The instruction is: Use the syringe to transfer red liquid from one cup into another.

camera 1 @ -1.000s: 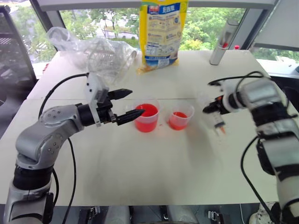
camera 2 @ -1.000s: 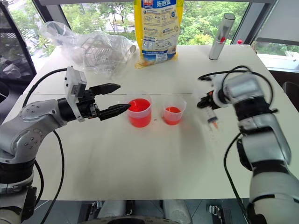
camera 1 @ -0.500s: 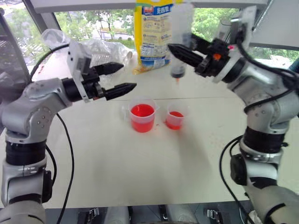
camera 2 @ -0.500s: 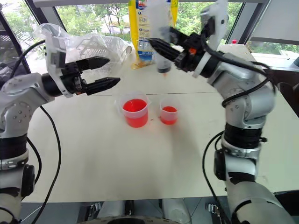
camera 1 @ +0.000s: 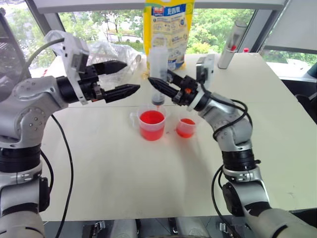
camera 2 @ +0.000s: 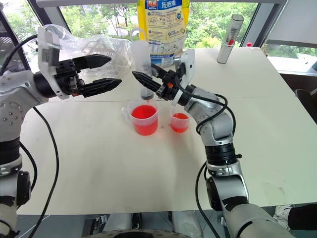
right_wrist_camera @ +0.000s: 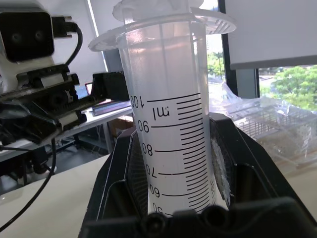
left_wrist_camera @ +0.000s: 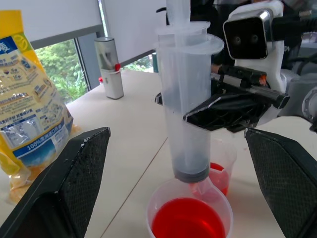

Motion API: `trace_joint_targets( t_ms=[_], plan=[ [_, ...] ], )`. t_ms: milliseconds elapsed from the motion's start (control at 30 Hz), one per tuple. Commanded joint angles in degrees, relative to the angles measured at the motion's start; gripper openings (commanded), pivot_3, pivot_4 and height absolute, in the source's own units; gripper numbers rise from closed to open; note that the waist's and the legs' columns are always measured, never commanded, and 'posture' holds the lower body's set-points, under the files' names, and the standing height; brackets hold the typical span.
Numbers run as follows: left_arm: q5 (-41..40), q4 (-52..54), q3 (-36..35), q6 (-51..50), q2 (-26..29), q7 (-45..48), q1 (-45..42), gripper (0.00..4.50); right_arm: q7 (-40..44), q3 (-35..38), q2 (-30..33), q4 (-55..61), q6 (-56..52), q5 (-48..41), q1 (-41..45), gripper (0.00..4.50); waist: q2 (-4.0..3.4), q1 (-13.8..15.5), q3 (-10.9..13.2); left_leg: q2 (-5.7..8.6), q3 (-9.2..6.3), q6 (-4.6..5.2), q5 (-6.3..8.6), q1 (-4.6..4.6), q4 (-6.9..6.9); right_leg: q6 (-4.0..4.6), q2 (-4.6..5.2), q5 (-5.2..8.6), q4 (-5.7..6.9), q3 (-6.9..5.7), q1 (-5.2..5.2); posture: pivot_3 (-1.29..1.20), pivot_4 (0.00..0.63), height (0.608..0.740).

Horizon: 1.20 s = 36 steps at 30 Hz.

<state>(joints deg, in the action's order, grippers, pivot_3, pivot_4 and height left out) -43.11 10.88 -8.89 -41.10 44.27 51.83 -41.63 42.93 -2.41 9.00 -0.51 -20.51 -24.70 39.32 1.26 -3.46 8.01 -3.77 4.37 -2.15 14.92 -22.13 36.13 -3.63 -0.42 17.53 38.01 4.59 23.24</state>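
Right hand (camera 1: pixel 166 90) is clamped on the syringe (camera 1: pixel 158 69), upright, tip just above the larger cup (camera 1: pixel 151 125) of red liquid (camera 1: pixel 151 119) on the bench (camera 1: pixel 124 173). Left hand (camera 1: pixel 121 79) waits apart (empty). Advise lowering straight down, submerging the tip before drawing.

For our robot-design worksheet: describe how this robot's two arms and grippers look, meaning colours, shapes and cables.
Both arms are silver-grey rounded shells with black joint bands and loose black cables. The left gripper and right gripper each have two black tapered fingers with textured inner pads. Each wrist carries a white camera block; the right wrist shows small orange-red accents.
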Motion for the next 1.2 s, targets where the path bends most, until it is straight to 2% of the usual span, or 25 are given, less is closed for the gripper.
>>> trace_joint_targets(
  t_ms=[33, 233, 500, 900, 1000, 1167, 1200],
  plan=[
    [0.6, 0.3, -0.9, 1.1, -0.2, -0.7, -2.5, 4.5, 0.6, -1.5, -1.0, -1.1, 3.2, 1.1, -0.8, 1.37, -0.03, -0.1, 0.0, 0.0, 0.0, 0.0, 0.0, 0.0, 0.0, 0.0, 0.0, 0.0, 0.01, 0.01, 0.01, 0.0, 0.15, 0.74],
    [5.4, -2.9, 3.0, 4.0, -2.7, -1.1, -5.0, 4.5, 0.6, -4.4, -2.3, -3.0, 6.2, 3.5, -4.4, 1.37, -0.01, 0.0, 0.0, 0.01, 0.01, -0.01, 0.0, 0.01, 0.01, 0.0, -0.01, 0.0, 0.01, -0.01, -0.01, 0.0, 0.15, 0.74],
    [7.8, -6.0, 5.6, 5.1, -5.9, 0.2, -6.6, 4.5, 0.3, -5.1, -2.5, -3.7, 7.9, 5.0, -5.4, 1.37, -0.02, -0.3, 0.0, 0.01, 0.0, -0.01, -0.01, 0.0, 0.02, 0.0, -0.02, 0.0, 0.02, 0.0, 0.0, 0.0, 0.15, 0.74],
    [9.4, -9.8, 6.3, 4.6, -9.5, 0.6, -7.2, 4.5, 0.6, -5.8, -2.0, -3.4, 8.7, 6.1, -5.6, 1.37, -0.02, -0.4, 0.0, 0.01, 0.0, -0.01, -0.01, 0.0, 0.02, 0.0, 0.0, 0.0, 0.03, 0.0, 0.0, 0.0, 0.15, 0.74],
    [9.1, -9.7, 6.1, 4.2, -10.0, 0.8, -7.1, 3.77, 0.6, -6.0, -1.9, -3.4, 8.8, 6.2, -5.6, 1.37, -0.02, -0.4, 0.0, 0.01, 0.0, -0.01, -0.01, 0.0, 0.02, 0.0, 0.01, 0.0, 0.03, 0.0, 0.01, 0.0, 0.15, 0.74],
    [8.0, -8.9, 5.6, 3.1, -10.3, 1.1, -6.6, 1.27, 0.7, -6.1, -1.8, -3.2, 8.9, 6.3, -5.8, 1.37, -0.02, -0.4, 0.0, 0.01, -0.01, -0.01, -0.01, -0.01, 0.02, 0.0, 0.01, 0.0, 0.03, 0.01, 0.01, 0.0, 0.15, 0.74],
    [7.7, -8.7, 5.5, 2.8, -10.2, 1.2, -6.6, 0.59, 0.7, -6.2, -1.8, -3.2, 8.9, 6.4, -5.9, 1.37, -0.02, -0.4, 0.0, 0.01, -0.01, -0.01, -0.01, -0.01, 0.02, 0.0, 0.01, 0.0, 0.03, 0.01, 0.01, 0.0, 0.15, 0.74]
  ],
)
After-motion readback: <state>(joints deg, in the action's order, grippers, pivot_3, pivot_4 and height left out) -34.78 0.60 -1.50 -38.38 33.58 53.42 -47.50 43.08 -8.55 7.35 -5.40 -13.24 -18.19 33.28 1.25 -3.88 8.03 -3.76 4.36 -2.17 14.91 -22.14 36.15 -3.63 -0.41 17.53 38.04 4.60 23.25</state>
